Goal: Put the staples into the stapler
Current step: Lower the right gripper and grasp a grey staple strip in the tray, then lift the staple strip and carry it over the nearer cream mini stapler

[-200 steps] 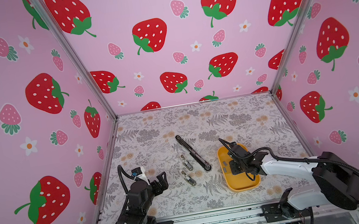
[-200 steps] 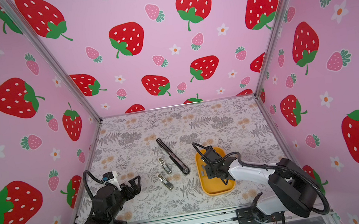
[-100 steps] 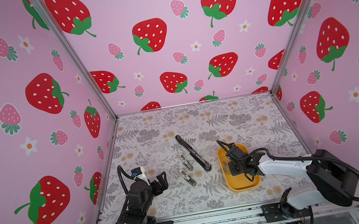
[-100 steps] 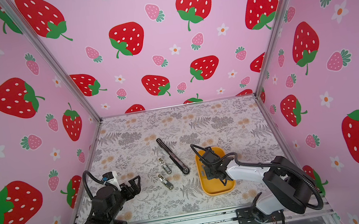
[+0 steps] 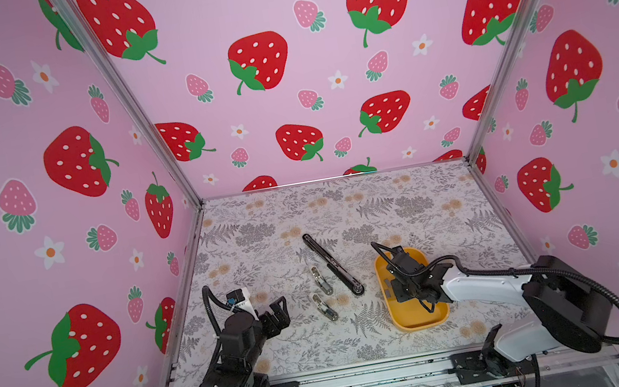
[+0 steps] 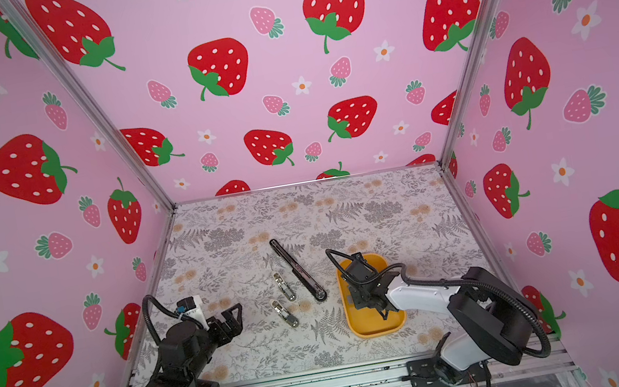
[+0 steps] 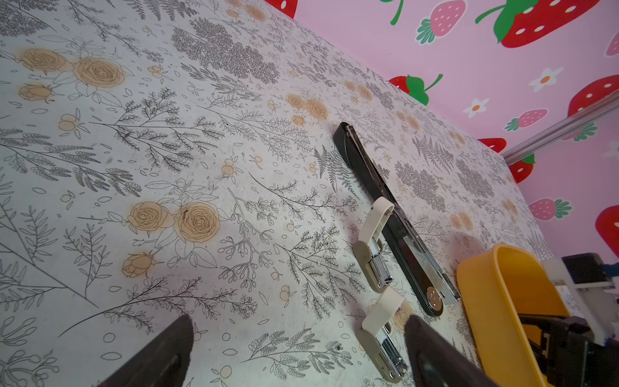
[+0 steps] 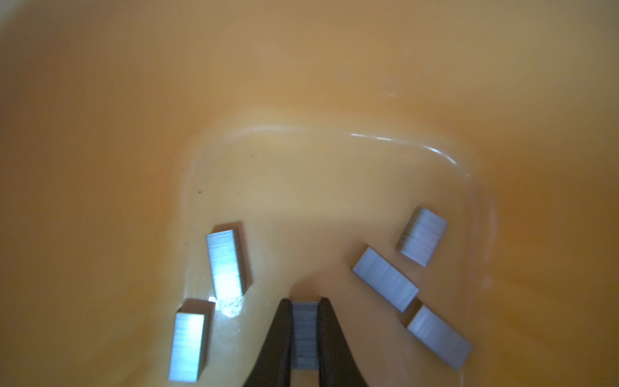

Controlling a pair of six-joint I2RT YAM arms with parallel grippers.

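Right gripper [image 8: 304, 299] clamps 1 staple strip [image 8: 304, 335] — 5 lie loose.

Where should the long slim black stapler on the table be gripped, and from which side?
Probably grip the long slim black stapler from above, jaws across its narrow width, on the far half away from the rounded anvil end. It lies flat, and a small beige stapler lies close beside its near half, crowding a finger there.

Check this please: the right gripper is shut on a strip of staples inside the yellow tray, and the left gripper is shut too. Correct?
No: the left gripper is open, as the left wrist view shows. The right gripper is shut on a strip of staples inside the yellow tray.
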